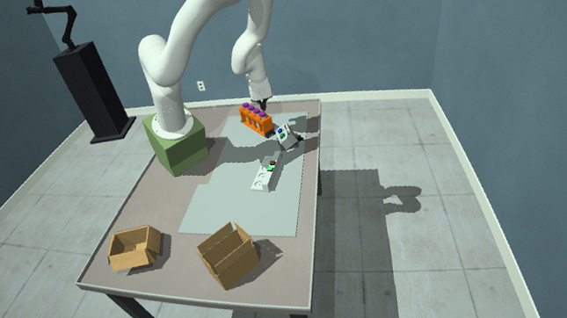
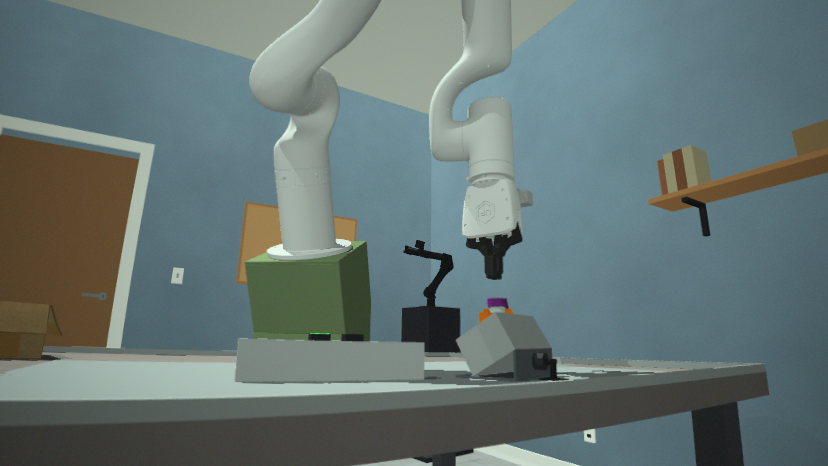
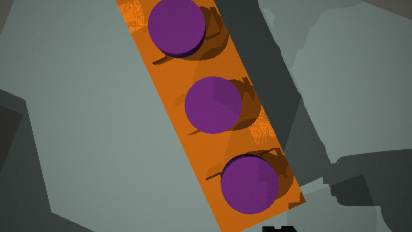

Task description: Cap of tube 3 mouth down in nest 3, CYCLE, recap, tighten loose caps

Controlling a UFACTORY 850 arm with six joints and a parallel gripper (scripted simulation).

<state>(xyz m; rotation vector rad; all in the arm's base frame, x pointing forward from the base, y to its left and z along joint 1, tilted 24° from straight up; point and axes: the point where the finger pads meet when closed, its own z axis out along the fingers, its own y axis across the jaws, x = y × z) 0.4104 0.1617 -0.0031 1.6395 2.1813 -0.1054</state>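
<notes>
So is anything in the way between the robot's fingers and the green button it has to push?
Nothing visible blocks it. The gripper hangs shut and empty in the air above the purple caps on the orange tube rack. The green READY key sits uncovered on top of its grey housing, right beside the rack.
</notes>
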